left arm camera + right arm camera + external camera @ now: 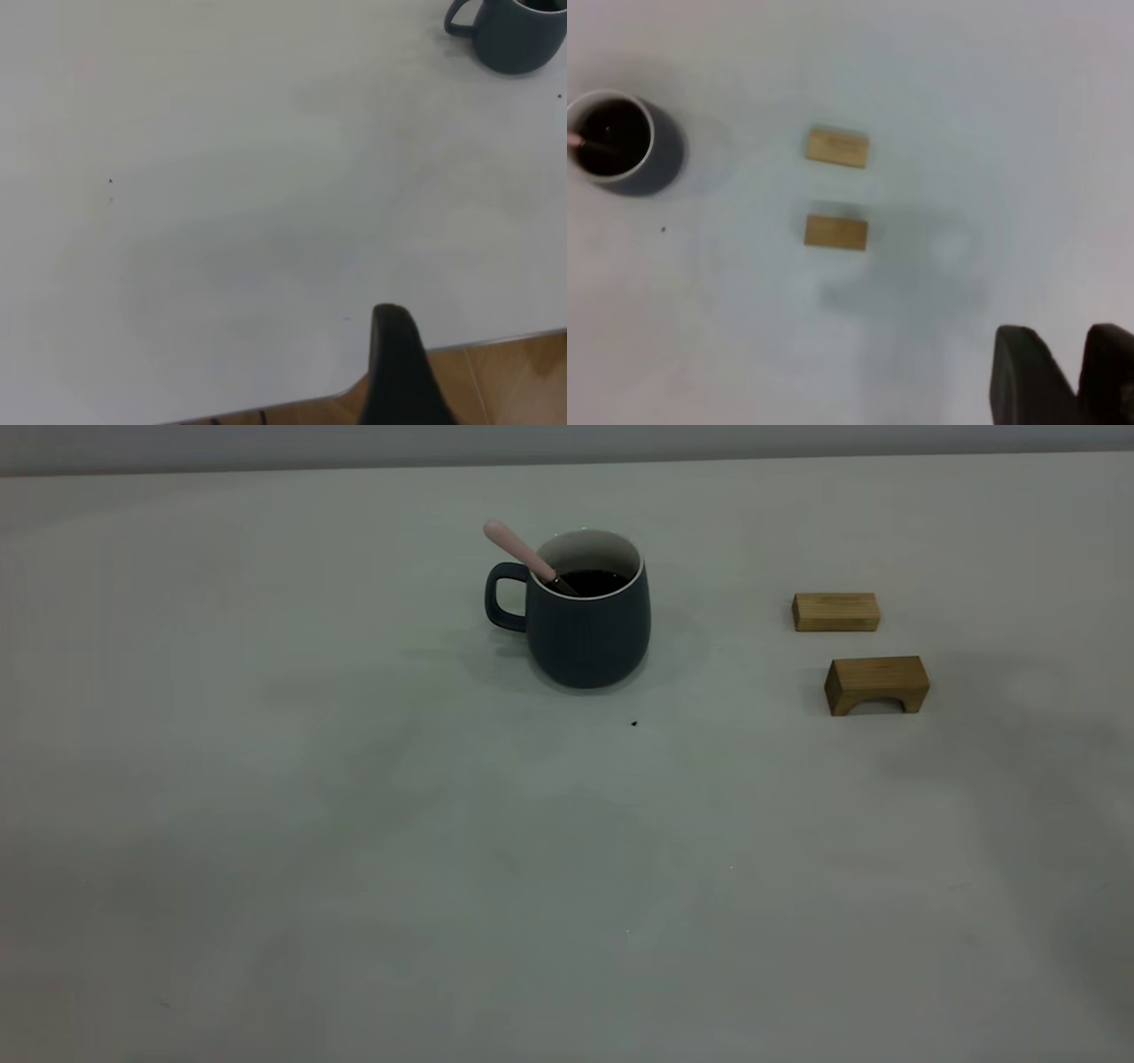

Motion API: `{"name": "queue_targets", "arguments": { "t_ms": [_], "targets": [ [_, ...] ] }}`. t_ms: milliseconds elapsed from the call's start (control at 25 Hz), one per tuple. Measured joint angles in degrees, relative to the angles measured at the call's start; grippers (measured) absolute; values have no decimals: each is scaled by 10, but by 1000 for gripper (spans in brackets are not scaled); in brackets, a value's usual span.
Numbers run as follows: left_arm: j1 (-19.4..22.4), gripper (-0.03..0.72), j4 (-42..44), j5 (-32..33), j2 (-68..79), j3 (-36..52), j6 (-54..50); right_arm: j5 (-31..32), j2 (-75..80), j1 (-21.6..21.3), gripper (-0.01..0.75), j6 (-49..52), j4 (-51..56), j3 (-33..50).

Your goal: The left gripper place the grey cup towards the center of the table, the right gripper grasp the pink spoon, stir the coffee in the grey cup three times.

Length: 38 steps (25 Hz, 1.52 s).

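**Spoon rests in the filled cup, both arms away from it**

Exterior view: the grey cup [588, 613] stands upright on the counter [354, 824], toward the far middle, its loop handle turned to the view's left. The coffee [595, 582] fills it partway, dark against the white inside. The pink spoon [524, 554] leans in the cup, bowl sunk in the liquid, pink handle sticking up and out over the rim above the cup's handle. To the right, well apart from the cup, lie two wooden blocks: a flat block [836, 612] farther back and an arched block [876, 685] nearer. A tiny dark speck [633, 724] sits just in front of the cup. Neither arm shows here.

Left wrist view: only one dark finger of the left end effector [403, 367] shows, over the counter's edge and far from the cup [514, 34]; whether it is wide or narrow I cannot tell.

Right wrist view: the right end effector [1072, 372] hovers above bare counter, its two fingers [1023, 376] a narrow gap apart and holding nothing, with the blocks between it and the cup [625, 142].
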Motion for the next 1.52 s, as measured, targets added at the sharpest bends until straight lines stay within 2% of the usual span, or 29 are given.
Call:
{"name": "queue_targets", "arguments": {
  "t_ms": [200,480,600,760,880,1000,1520],
  "targets": [
    [0,519,0,0,0,0,0,1,-183,0,181,-6,-1,120],
    [0,519,0,0,0,0,0,1,-431,-3,184,-6,12,337],
    [0,519,0,0,0,0,0,-4,-542,-37,186,-6,28,438],
    [0,519,0,0,0,0,0,-42,-666,-92,189,-6,39,533],
    [0,519,0,0,0,0,0,-56,-735,-105,192,-6,39,592],
    [0,519,0,0,0,0,0,-55,-792,-102,197,-6,43,629],
    [0,519,0,0,0,0,0,-57,-809,-80,215,-6,49,633]
  ]
}}
